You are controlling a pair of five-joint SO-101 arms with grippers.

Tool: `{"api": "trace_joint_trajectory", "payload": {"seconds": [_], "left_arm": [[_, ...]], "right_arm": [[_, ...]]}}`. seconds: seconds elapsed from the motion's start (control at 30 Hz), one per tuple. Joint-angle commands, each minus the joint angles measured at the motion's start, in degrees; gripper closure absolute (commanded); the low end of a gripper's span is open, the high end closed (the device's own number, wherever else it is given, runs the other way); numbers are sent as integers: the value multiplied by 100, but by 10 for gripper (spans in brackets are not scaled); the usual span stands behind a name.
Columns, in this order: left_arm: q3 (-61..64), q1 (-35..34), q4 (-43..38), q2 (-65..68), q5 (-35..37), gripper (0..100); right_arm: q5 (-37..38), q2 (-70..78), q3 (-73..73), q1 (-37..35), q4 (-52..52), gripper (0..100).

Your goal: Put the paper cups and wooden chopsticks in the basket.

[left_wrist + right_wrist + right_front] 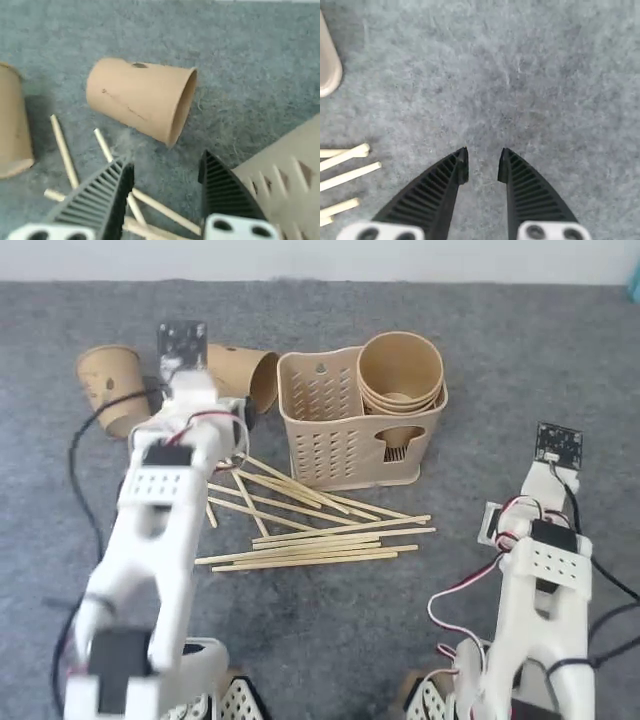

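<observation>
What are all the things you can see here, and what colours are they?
basket: one, beige, in the middle
stacked cups: one stack, tan, inside the basket
loose cups: two, tan, lying sideways beside the basket
chopsticks: many, pale wood, scattered in front of the basket
carpet: one, grey, under everything
left claw: one, black, open, by a loose cup
right claw: one, black, open, over bare carpet

Left pincer (166, 170) half spread, right pincer (483, 157) narrowly parted

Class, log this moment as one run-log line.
left gripper open near lying cup | right gripper open, empty | stacked cups in basket | chopsticks on mat
</observation>
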Motion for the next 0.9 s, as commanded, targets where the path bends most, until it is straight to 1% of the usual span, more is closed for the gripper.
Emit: {"api": "trace_joint_trajectory", "payload": {"seconds": [0.0,0.17,0.3,0.43,0.53,0.63,0.77,0.87], "left_arm": [[-1103,220,-185,976,-492,801],[-2255,237,-185,2119,-668,802],[-2747,114,-185,2611,-932,817],[-2923,9,-202,2892,-1257,879],[-2888,-18,-475,3086,-1486,919],[-2888,-105,-686,3209,-1512,948],[-2888,-185,-677,3165,-1495,985],[-2879,-211,-607,3015,-1451,988]], "right_arm": [[88,75,-53,40,-207,890],[97,101,-53,57,-189,890],[105,127,-53,48,-215,890],[105,136,-53,40,-224,890],[105,136,-53,40,-224,890],[105,136,-53,31,-224,890],[105,136,-53,31,-224,890],[105,136,-53,31,-224,890]]}}
